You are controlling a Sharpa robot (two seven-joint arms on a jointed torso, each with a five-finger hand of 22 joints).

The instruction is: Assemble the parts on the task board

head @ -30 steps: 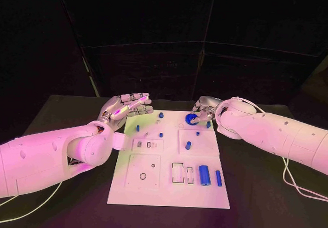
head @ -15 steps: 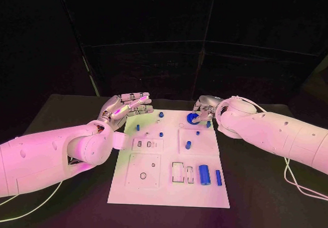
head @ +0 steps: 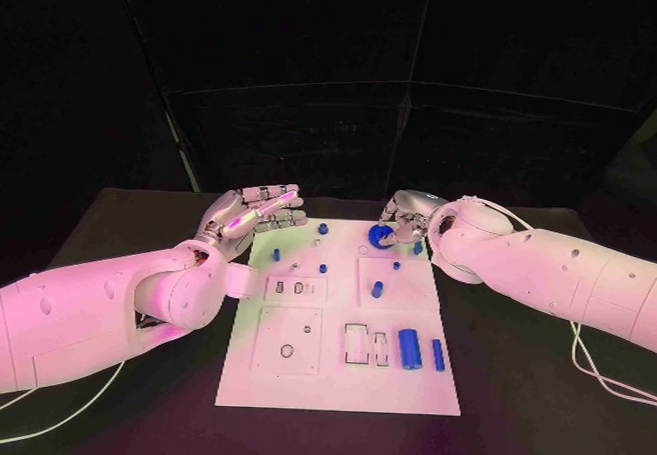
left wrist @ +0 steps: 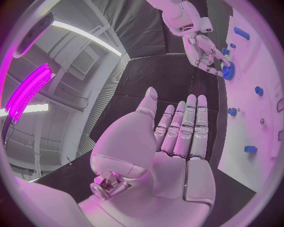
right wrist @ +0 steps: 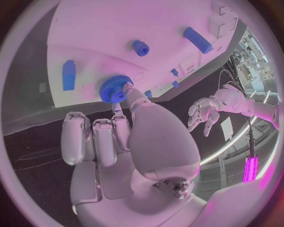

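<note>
The white task board [head: 340,328] lies in the middle of the black tabletop [head: 112,230], filling the lower centre of the head view. At its far right corner, in the upper middle of that frame, sits a blue gear [head: 384,238]. The right hand [head: 410,216] is down on it: in the right wrist view a fingertip and the thumb touch the gear's [right wrist: 116,88] toothed rim while the other fingers [right wrist: 89,139] are curled in beside them. Whether the gear is truly pinched or only touched, I cannot tell.

The left hand [head: 253,217] hangs above the tabletop just off the board's far left corner, in the upper left of centre. Its fingers [left wrist: 186,127] are stretched out side by side with the thumb apart, and it holds nothing.

Small blue pegs stand on the far half of the board, among them one [head: 322,228] near the far edge and one [head: 377,288] on the raised square at centre right. Near the lower right of the board a thick blue cylinder [head: 408,349] lies beside a thinner blue bar [head: 438,355], next to the rectangular slots [head: 362,346].
</note>
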